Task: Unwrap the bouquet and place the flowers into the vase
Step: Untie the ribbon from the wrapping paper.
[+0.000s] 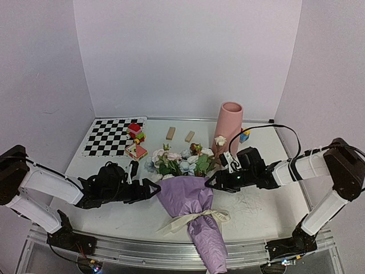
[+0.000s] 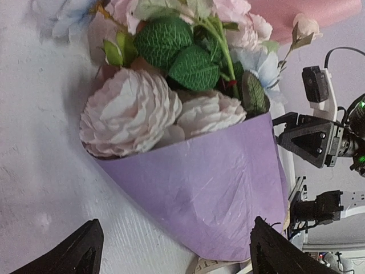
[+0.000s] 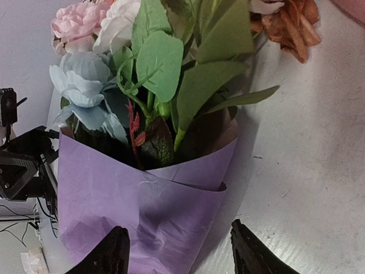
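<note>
The bouquet (image 1: pixel 185 200) lies on the table with its purple paper cone (image 2: pixel 211 182) pointing toward the front edge. A cream ribbon (image 1: pixel 197 220) is tied round its narrow part. The flowers (image 1: pixel 181 162) spread from the cone's mouth: pink and cream blooms (image 2: pixel 131 111), and a light blue bloom (image 3: pixel 80 80) among green leaves. The pink vase (image 1: pixel 229 128) stands upright behind them to the right. My left gripper (image 1: pixel 154 189) (image 2: pixel 174 231) is open at the cone's left side. My right gripper (image 1: pixel 210 184) (image 3: pixel 178 229) is open, straddling the cone's right edge (image 3: pixel 217 188).
A checkerboard mat (image 1: pixel 114 136) lies at the back left with red and yellow toy blocks (image 1: pixel 136 132) beside it. Two wooden blocks (image 1: pixel 170 133) sit at the back, and a small blue and yellow block (image 1: pixel 244 136) is right of the vase. A black cable (image 1: pixel 285 128) loops over the right arm.
</note>
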